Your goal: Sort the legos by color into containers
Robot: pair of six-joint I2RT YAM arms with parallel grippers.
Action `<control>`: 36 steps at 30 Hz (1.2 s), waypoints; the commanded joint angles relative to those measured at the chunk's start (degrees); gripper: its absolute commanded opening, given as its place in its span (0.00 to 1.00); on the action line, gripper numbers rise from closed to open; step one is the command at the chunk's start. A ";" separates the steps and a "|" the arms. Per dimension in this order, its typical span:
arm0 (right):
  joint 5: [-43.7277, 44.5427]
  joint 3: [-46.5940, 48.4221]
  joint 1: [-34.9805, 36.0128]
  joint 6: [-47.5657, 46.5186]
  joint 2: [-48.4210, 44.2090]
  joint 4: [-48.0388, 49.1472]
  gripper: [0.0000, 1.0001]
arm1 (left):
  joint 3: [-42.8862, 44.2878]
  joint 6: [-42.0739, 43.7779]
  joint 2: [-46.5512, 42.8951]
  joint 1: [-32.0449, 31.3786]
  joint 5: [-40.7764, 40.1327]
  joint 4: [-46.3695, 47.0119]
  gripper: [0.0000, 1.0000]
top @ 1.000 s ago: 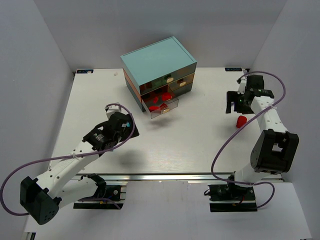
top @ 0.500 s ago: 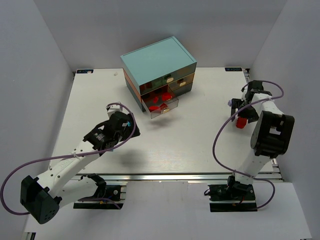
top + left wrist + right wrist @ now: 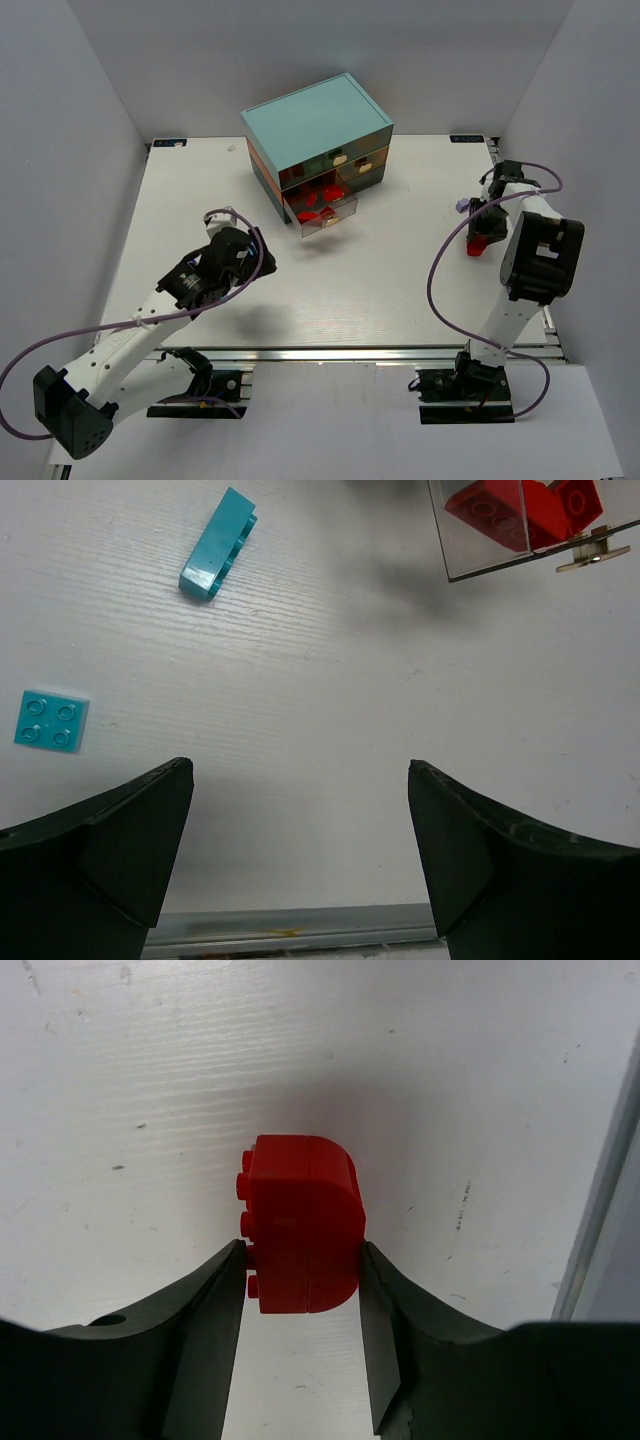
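Note:
A red brick (image 3: 300, 1225) lies on its side on the white table at the far right, seen small in the top view (image 3: 476, 246). My right gripper (image 3: 302, 1252) is down on it, one finger touching each side, shut on it; in the top view the gripper (image 3: 479, 236) covers most of the brick. My left gripper (image 3: 300, 770) is open and empty above the table at left centre (image 3: 243, 255). Two cyan-blue bricks (image 3: 218, 544) (image 3: 51, 721) lie ahead of it. A clear drawer (image 3: 325, 212) of the teal-topped chest (image 3: 315, 122) stands pulled out with red bricks (image 3: 505, 508) inside.
The chest's other drawers are pushed in, their tan knobs facing the arms. The right table edge (image 3: 605, 1190) runs close beside the red brick. A metal rail (image 3: 330, 353) lines the near edge.
My right gripper has come down from behind the red brick and closed round it. My left arm has barely moved.

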 commanded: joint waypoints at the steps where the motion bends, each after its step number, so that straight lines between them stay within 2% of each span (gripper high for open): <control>1: -3.59 0.93 -0.21 -0.77 -3.58 -2.29 0.18 | -0.60 -0.76 -1.51 0.23 1.02 1.07 0.98; 2: -7.25 1.11 -0.12 -0.95 -4.28 -3.00 0.13 | -0.60 -0.15 -1.51 0.23 1.55 2.56 0.98; 4: -10.60 1.72 0.06 -1.65 -5.25 -4.40 0.11 | -0.60 0.82 -1.42 0.23 3.92 4.41 0.98; 5: -15.58 2.24 0.14 -2.26 -6.30 -5.02 0.07 | -0.60 1.96 -1.25 0.23 5.05 6.86 0.98; 7: -21.40 4.00 0.67 -4.80 -7.45 -6.25 0.06 | -0.51 3.19 -0.81 0.23 9.97 9.94 0.98; 8: -28.48 4.79 1.02 -5.95 -8.50 -7.74 0.03 | -0.43 4.07 0.15 0.23 11.99 13.18 0.98; 10: -34.68 7.68 2.24 -9.10 -9.38 -9.41 0.00 | -0.25 4.34 1.56 0.23 17.95 16.88 0.98; 12: -44.25 9.88 2.87 -10.96 -10.18 -12.31 0.00 | 0.27 4.25 4.53 0.23 20.35 21.37 0.98; 13: -47.07 10.94 3.65 -12.36 -10.35 -13.72 0.00 | 1.15 4.25 5.86 -0.29 25.14 22.95 0.98; 14: -53.28 12.95 4.36 -15.33 -10.53 -16.17 0.00 | 1.85 4.25 7.09 -0.82 26.41 25.49 0.98; 18: -62.64 16.66 8.58 -22.63 -11.23 -21.71 0.00 | 5.72 4.16 12.63 -0.82 32.92 30.78 0.98; 23: -63.80 16.14 15.95 -26.60 -15.88 -19.89 0.00 | 11.34 4.17 17.12 -0.13 37.22 36.05 0.98; 25: -63.62 13.95 18.94 -27.14 -19.64 -15.59 0.00 | 12.23 2.68 18.52 -0.12 38.63 38.33 0.98; 31: -51.24 5.26 26.14 -27.75 -29.32 -2.58 0.00 | 14.60 -1.72 19.67 -0.12 40.22 42.47 0.98; 36: -39.55 1.73 32.12 -26.70 -32.77 5.78 0.00 | 15.92 -4.71 21.78 -0.12 43.21 44.32 0.98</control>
